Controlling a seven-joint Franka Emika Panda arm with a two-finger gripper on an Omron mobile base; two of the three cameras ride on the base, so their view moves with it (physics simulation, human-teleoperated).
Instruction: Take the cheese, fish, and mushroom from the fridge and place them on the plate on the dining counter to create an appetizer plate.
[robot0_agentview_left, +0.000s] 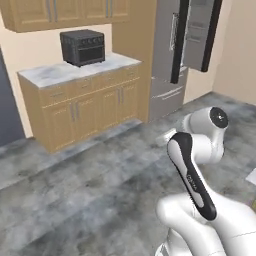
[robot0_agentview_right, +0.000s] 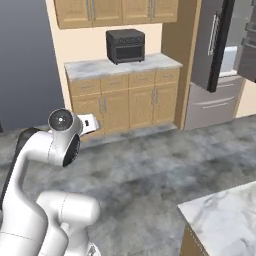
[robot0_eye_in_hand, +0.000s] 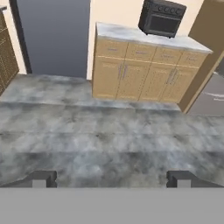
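The fridge (robot0_agentview_left: 170, 55) stands at the far right beyond the wood cabinets, tall and dark grey, with its upper doors swung open. In the right base view the fridge (robot0_agentview_right: 216, 50) shows a long silver handle and a pale strip of its inside. A corner of the dining counter (robot0_agentview_right: 222, 217), white-grey marble on tan wood, sits at the lower right. My gripper (robot0_eye_in_hand: 112, 178) is open over bare floor, fingertips (robot0_eye_in_hand: 43, 178) wide apart with nothing between them, facing the wall cabinets. The cheese, fish, mushroom and plate are out of view.
A wall counter (robot0_agentview_left: 75, 72) with wood cabinet doors runs left of the fridge. A black toaster oven (robot0_agentview_left: 83, 47) stands on it. Upper cabinets (robot0_agentview_right: 115, 11) hang above. A dark grey panel (robot0_agentview_right: 25, 60) closes the left side. Grey marbled floor (robot0_agentview_left: 75, 185) lies between me and the cabinets.
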